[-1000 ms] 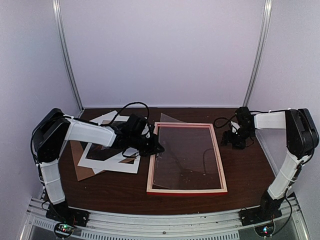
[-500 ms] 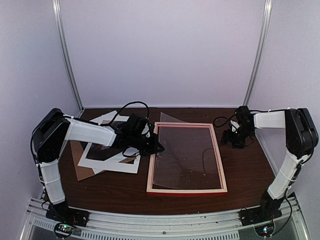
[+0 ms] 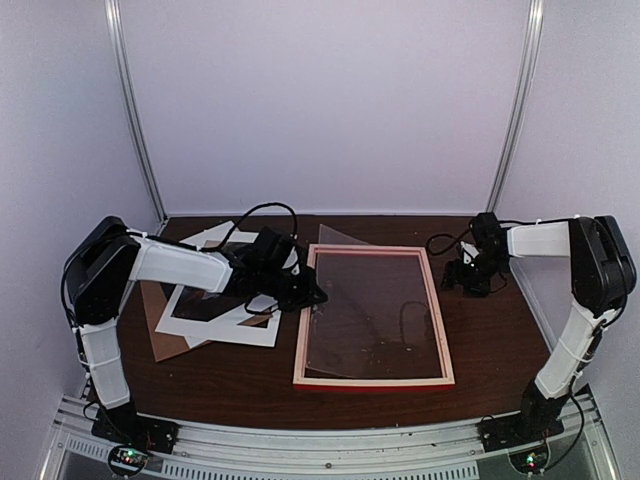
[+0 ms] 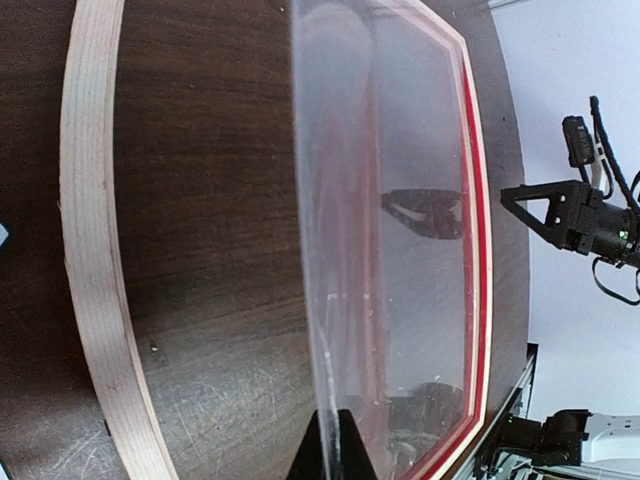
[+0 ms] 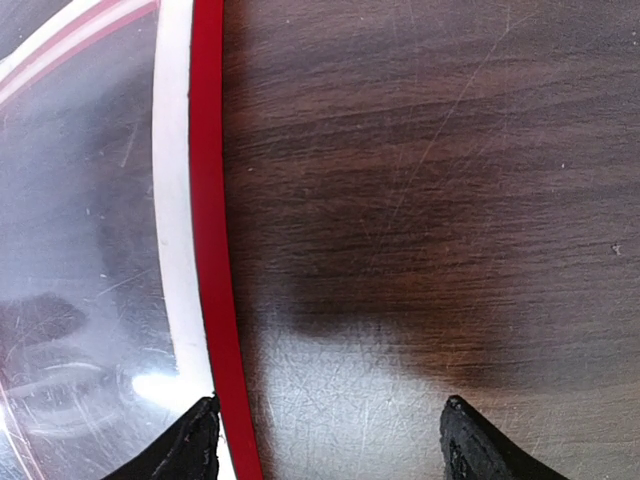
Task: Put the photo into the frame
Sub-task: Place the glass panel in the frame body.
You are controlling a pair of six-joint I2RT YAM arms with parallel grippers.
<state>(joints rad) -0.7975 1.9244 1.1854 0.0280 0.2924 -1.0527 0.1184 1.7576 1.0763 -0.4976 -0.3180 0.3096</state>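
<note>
Frame [image 3: 372, 381] of thin pale wood, red-edged; glossy clear sheet [image 3: 375, 300] in left pincer [image 4: 335, 432].

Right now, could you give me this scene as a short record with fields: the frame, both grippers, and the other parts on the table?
frame: flat on table, pale wood up
clear sheet: tilted over the frame opening
left gripper: shut on clear sheet, at frame's left rail
right gripper: open, at frame's right rail, holding nothing
white mat: left of frame, on brown board
photo: cannot be told apart in these views
</note>
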